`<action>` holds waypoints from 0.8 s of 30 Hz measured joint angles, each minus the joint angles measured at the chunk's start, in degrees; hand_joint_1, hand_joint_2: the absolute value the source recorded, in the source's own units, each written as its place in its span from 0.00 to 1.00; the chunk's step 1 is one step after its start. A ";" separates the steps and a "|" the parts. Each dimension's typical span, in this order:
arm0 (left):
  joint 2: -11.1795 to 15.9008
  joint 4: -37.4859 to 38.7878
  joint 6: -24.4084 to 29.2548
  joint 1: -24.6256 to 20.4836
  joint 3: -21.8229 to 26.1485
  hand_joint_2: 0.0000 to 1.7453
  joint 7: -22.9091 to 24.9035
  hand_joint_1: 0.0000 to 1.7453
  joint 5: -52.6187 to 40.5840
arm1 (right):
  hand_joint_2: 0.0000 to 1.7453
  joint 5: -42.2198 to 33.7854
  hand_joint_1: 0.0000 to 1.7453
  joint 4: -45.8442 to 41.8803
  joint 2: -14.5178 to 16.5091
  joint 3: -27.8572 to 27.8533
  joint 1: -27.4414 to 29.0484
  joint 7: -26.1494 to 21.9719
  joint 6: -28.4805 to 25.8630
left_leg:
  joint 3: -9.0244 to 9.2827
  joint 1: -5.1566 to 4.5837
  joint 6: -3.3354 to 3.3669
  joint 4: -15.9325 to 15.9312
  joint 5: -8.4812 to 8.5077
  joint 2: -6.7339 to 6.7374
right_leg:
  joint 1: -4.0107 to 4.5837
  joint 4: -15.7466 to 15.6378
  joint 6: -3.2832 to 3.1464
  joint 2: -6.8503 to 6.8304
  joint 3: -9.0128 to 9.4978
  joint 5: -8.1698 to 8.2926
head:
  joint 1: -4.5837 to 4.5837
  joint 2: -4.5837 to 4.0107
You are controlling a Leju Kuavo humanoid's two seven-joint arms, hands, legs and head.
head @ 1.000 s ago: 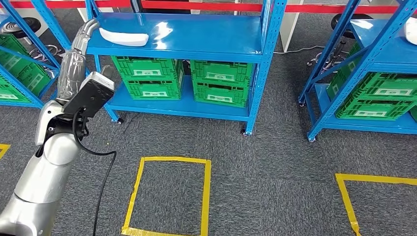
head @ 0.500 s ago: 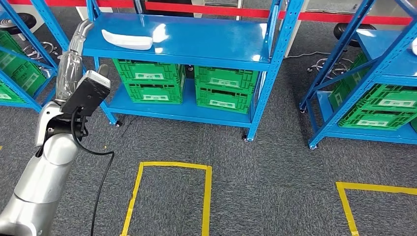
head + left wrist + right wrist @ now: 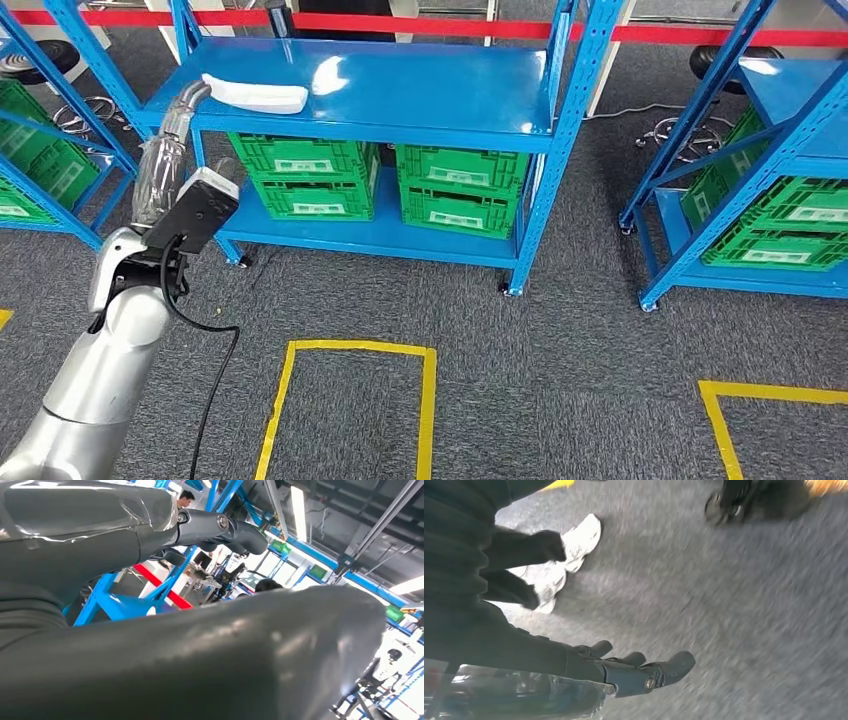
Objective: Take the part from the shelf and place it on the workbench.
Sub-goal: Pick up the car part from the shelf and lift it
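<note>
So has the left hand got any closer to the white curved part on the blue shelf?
Yes. The left hand is now closer to the white part's end, but a gap remains.

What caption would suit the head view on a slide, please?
Left hand reaches toward the white part on the blue shelf above green crates.

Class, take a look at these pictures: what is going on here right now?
A humanoid robot faces a blue shelf and reaches its left hand up toward a white part lying on the top shelf. The fingertips are still short of the part's near end, so it is not yet gripped. The right hand hangs open above the carpet, holding nothing. Green crates sit on the lower shelf.
</note>
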 joint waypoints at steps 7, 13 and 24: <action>1.06 0.69 -0.10 1.05 0.80 0.00 -0.45 0.00 1.09 | 1.00 0.65 0.00 -0.53 0.22 1.39 -0.22 1.08 1.06 | -3.65 1.08 -0.62 -2.60 4.74 0.50 | 0.03 0.01 0.51 0.23 2.95 -2.55 | -0.02 0.00; 0.76 1.01 -0.79 -0.15 1.03 0.00 -1.60 0.00 2.45 | 1.00 -2.22 0.00 -0.98 -0.72 1.24 0.10 0.40 -0.12 | 0.32 0.41 1.76 -9.10 6.82 0.38 | 0.14 1.50 2.36 0.02 3.66 -3.42 | 0.06 0.00; -0.33 1.89 0.32 -0.20 -0.20 0.00 -1.90 0.00 5.33 | 1.00 -2.10 0.00 -1.59 -2.02 1.39 1.21 -1.25 -0.31 | 2.76 0.47 0.90 -7.76 3.50 0.11 | -0.49 1.90 3.51 -0.45 -2.17 -1.09 | 0.17 0.00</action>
